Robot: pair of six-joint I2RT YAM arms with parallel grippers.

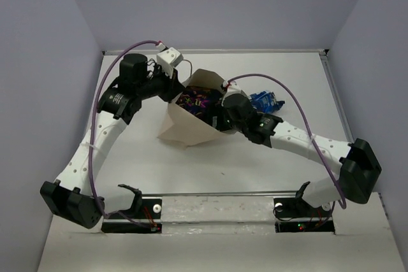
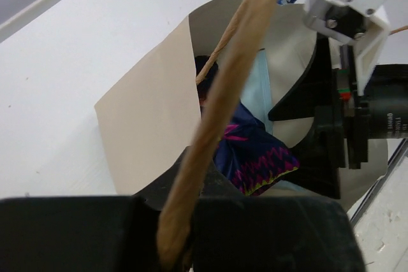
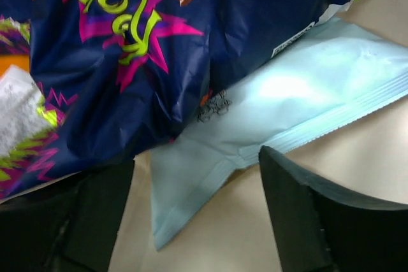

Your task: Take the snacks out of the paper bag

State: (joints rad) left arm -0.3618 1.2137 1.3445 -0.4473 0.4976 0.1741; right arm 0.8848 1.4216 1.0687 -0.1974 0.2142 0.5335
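Counter (image 1: 242, 157), smooth matte white, carries everything, with pale lavender walls closing it in on three sides.

Both arms, white-shelled with black joints, reach in from the near edge and meet at the middle of the counter.

Between them the paper bag (image 1: 188, 128) stands upright, leaning a little. It is plain tan kraft with stiff, flat, creased panels, and its mouth gapes upward and toward the far side.

Inside it lies the dark navy packet (image 3: 127, 68), glossy crinkled foil printed with magenta starbursts, zigzags and lime-green lettering. It partly overlaps the light-blue chip bag (image 3: 287, 100), a smooth satin-finished pouch with a ribbed, crimped end seal, which rests on the bag's tan inner wall.

Outside the bag, on the counter just to its right and beyond the right arm, sits the small shiny blue packet (image 1: 264, 100), crumpled and reflective.

A loop handle (image 2: 223, 106) of twisted tan paper cord runs taut from the bag's rim up to the left tool (image 2: 178, 221), whose black fingers are pressed together around that cord.

The right tool (image 3: 197, 221) is down inside the bag's mouth with its dark, blunt fingers (image 3: 319, 221) standing wide apart. The crimped corner of the light-blue chip bag lies between them, gripped by neither.
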